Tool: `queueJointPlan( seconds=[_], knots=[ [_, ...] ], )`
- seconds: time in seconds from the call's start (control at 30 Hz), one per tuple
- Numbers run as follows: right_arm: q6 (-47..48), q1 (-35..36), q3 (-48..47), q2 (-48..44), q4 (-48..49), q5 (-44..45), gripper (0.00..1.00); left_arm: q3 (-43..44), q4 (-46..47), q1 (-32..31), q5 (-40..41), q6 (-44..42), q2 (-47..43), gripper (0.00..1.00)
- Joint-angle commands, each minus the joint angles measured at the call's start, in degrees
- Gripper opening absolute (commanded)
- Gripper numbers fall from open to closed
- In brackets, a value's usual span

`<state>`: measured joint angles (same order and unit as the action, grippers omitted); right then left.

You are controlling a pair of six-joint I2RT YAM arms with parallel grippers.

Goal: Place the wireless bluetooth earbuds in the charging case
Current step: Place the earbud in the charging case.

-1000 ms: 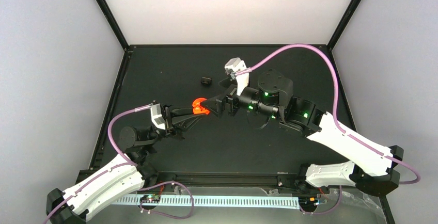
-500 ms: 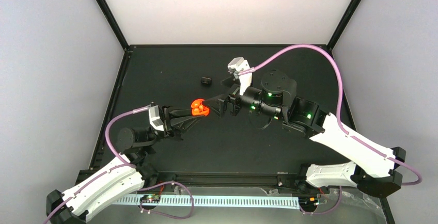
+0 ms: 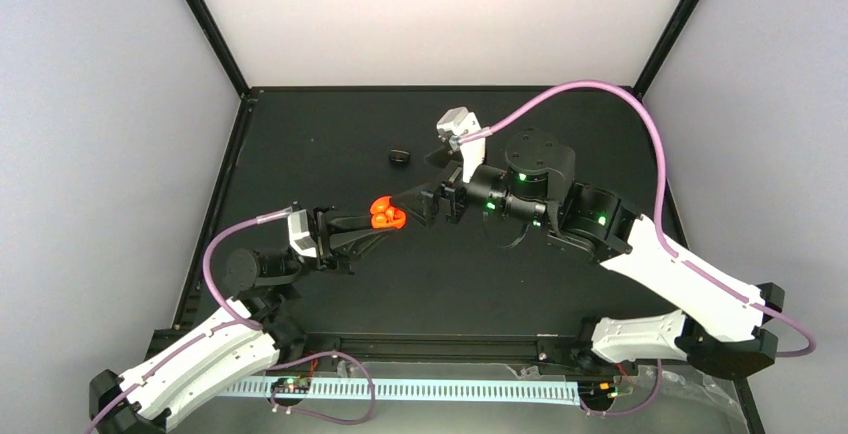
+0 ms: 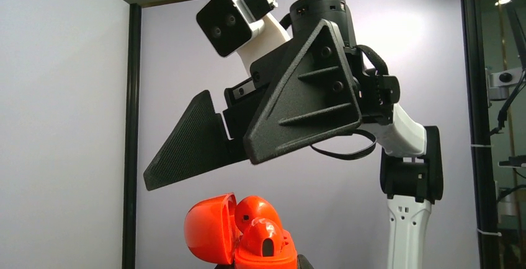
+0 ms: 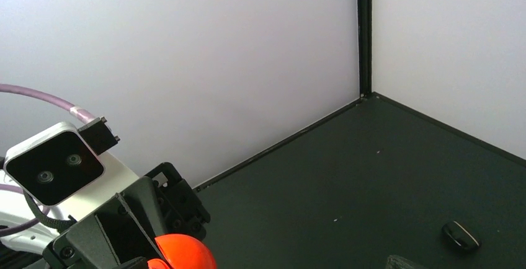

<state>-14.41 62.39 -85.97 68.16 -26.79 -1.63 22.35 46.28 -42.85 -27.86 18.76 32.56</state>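
Your left gripper (image 3: 372,222) had its jaws clamped on the charging case (image 3: 386,213), holding it above the middle of the tabletop (image 3: 300,144) with the lid swung open. In the left wrist view, two rounded orange lumps, apparently the wireless bluetooth earbuds (image 4: 262,227), stood in its base. Your right gripper (image 3: 408,202) hung just beside the case with its jaws spread wide, gripping nothing, and a small black object (image 3: 400,157) lay on the tabletop further back

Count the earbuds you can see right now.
2, as far as it shows. Both sit in the open charging case, held by the left gripper: the upper earbud beside the lid, the lower earbud in front of it.
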Motion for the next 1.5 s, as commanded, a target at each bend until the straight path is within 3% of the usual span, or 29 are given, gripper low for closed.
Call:
queueJointPlan(
  seconds=[0.0, 0.67, 1.47],
  knots=[
    [1.4, 0.2, -2.1, 1.4, -2.2, -2.8, 1.00, 1.9, 0.0, -0.4, -1.7, -1.3, -1.1, 0.01],
    [2.3, 0.2, -1.8, 1.2, -5.8, -1.6, 1.00, 2.4, -0.7, -0.4, -1.3, -2.3, -1.7, 0.01],
    [2.2, -0.2, -0.8, -0.9, -3.3, -2.6, 1.00, 2.8, -0.8, -0.4, -4.3, -2.1, -2.1, 0.01]
  ],
)
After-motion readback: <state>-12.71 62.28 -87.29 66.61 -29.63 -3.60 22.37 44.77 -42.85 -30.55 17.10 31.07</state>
